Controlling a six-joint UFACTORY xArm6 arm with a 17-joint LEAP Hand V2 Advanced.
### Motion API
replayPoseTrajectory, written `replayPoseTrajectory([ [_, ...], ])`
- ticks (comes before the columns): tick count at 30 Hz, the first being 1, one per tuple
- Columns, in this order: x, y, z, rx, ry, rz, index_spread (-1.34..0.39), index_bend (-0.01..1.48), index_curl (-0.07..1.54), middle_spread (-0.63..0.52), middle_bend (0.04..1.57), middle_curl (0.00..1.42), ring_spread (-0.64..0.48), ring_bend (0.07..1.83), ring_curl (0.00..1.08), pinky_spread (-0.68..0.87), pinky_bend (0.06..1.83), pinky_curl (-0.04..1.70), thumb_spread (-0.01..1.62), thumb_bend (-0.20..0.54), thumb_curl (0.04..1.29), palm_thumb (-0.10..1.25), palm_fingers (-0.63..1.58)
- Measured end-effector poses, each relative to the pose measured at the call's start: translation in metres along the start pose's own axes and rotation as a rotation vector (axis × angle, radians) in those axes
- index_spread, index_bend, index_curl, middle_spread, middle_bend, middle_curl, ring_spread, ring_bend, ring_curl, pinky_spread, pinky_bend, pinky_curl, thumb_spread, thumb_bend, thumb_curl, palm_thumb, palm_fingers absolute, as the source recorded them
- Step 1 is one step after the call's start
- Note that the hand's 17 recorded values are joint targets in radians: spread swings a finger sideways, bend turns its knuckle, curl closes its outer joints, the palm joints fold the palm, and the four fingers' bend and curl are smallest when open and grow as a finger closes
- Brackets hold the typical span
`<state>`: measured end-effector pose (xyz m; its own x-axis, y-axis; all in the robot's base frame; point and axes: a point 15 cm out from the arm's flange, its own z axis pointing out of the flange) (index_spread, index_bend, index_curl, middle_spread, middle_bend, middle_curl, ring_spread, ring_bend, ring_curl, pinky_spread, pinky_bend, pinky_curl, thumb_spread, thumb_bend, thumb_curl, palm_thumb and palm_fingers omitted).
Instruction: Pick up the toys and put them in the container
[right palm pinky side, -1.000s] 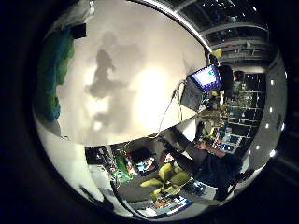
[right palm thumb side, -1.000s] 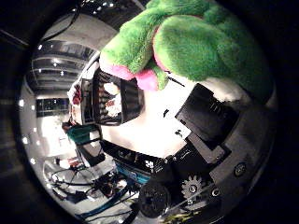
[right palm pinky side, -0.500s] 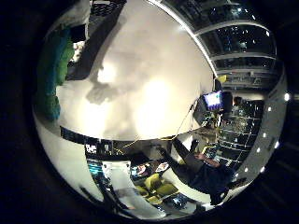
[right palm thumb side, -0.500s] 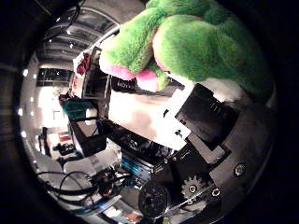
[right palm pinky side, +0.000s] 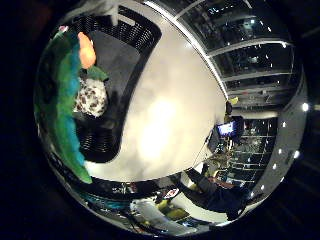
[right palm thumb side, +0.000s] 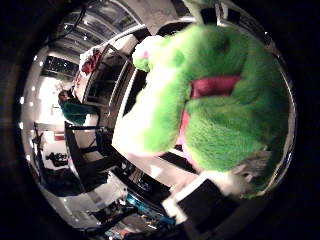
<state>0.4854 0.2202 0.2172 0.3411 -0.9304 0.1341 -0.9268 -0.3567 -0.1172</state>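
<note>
Thumb-side palm view was filled by a fuzzy green plush toy (right palm thumb side: 220, 105) with a pink mouth, close against the palm; whether the hand gripped it could not be told. A black mesh container (right palm pinky side: 127, 60) sat on the white desk (right palm pinky side: 165, 115), holding a spotted plush toy (right palm pinky side: 92, 97).

text: none legible | labels: none | numbers: none | signs: none

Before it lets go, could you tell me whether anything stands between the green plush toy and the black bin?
Nothing visible does. The green plush toy hangs over the black bin, where a spotted toy and an orange one already lie.
</note>
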Motion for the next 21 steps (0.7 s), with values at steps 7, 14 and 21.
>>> replayPoseTrajectory([
  [7,0.018,0.007,-0.024,0.003,0.007,0.000,-0.49,0.15,0.34,0.10,0.16,0.30,0.26,0.29,0.26,0.49,0.63,0.40,0.95,-0.030,0.31,0.64,-0.07],
  [14,0.051,0.039,-0.079,-0.015,0.021,0.017,-0.47,0.18,0.31,0.10,0.16,0.26,0.26,0.25,0.26,0.48,0.57,0.34,0.96,-0.012,0.32,0.67,-0.04],
  [21,0.081,0.100,-0.135,-0.093,0.032,0.058,-0.46,0.20,0.32,0.10,0.17,0.25,0.25,0.21,0.25,0.45,0.51,0.32,1.00,-0.022,0.32,0.70,-0.01],
])
